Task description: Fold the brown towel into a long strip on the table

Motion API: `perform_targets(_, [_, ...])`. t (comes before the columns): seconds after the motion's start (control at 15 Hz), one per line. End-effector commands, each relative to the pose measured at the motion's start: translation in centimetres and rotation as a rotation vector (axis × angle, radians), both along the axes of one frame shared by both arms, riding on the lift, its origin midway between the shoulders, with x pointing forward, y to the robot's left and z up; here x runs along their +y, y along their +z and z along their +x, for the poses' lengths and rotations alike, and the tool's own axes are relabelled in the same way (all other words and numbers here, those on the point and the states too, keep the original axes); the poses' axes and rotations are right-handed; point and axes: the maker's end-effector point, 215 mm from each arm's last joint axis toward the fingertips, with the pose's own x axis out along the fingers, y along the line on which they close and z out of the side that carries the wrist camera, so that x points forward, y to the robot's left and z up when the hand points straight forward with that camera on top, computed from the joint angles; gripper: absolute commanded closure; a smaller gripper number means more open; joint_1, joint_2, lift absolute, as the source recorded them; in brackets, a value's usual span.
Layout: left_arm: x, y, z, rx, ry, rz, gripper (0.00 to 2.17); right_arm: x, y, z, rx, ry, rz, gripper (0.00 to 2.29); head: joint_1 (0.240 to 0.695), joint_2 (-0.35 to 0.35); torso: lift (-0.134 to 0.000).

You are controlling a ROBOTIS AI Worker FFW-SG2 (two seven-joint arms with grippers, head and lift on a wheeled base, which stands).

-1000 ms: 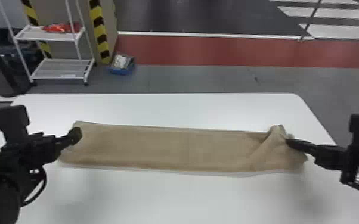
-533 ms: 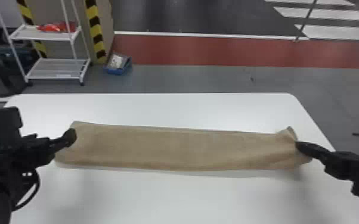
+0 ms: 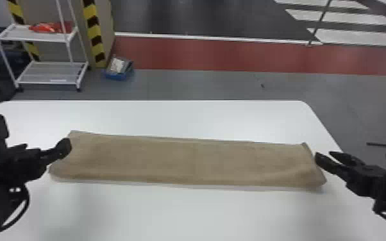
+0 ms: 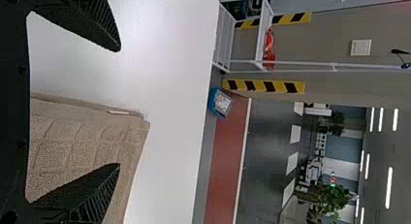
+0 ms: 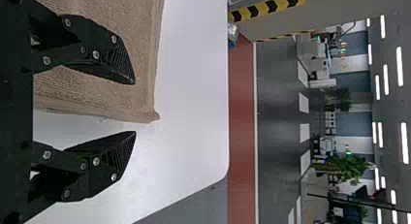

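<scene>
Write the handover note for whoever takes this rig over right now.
Left claw: open, at the towel's left end, fingers apart.
Right claw: open, at the right end, fingers apart.
Brown towel: lying as a long strip across the white table, one end near each claw.
Done: the long strip shape is made; neither claw grips it.
Left: probably just drawing both arms clear, perhaps squaring the slanted right end first.
</scene>
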Motion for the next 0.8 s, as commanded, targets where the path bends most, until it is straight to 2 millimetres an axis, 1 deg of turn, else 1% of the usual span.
perform_targets(0.0, [-0.3, 0.1, 0.0, -0.001, -0.005, -0.002, 0.02, -0.3, 2.3, -0.1, -0.098, 0.016, -0.036, 0.06, 0.695, -0.114, -0.115])
perform_targets(0.13, [-0.4, -0.1, 0.0, 0.001, -0.007, -0.001, 0.02, -0.1, 2.7, -0.2, -0.113, 0.02, -0.038, 0.06, 0.695, -0.12, -0.115])
perform_targets(0.2, [-0.4, -0.5, -0.1, 0.012, -0.006, -0.001, 0.02, 0.1, 3.0, -0.1, -0.121, 0.024, -0.037, 0.06, 0.695, -0.122, -0.115])
perform_targets(0.27, [-0.1, -1.0, -0.4, 0.029, -0.004, 0.007, 0.03, 0.4, 3.4, 0.1, -0.137, 0.033, -0.031, 0.06, 0.695, -0.122, -0.115])
perform_targets(0.33, [0.0, -2.1, -0.8, 0.067, -0.006, 0.015, 0.09, 0.7, 3.5, 0.2, -0.142, 0.042, -0.032, 0.06, 0.695, -0.12, -0.115])
perform_targets(0.4, [0.0, -2.9, -1.1, 0.092, -0.008, 0.024, 0.19, 1.2, 3.4, 0.2, -0.138, 0.068, -0.017, 0.06, 0.695, -0.117, -0.115])
perform_targets(0.47, [0.0, -3.1, -1.1, 0.095, -0.01, 0.024, 0.21, 1.5, 3.4, 0.0, -0.137, 0.084, -0.01, 0.06, 0.695, -0.113, -0.115])
perform_targets(0.6, [-0.4, -3.7, -1.3, 0.109, -0.02, 0.029, 0.22, 1.5, 3.1, 0.2, -0.133, 0.084, -0.003, 0.06, 0.695, -0.103, -0.115])
perform_targets(0.73, [0.0, -4.0, -1.5, 0.118, -0.017, 0.048, 0.22, 1.9, 2.5, 0.3, -0.121, 0.098, 0.02, 0.06, 0.695, -0.104, -0.115])
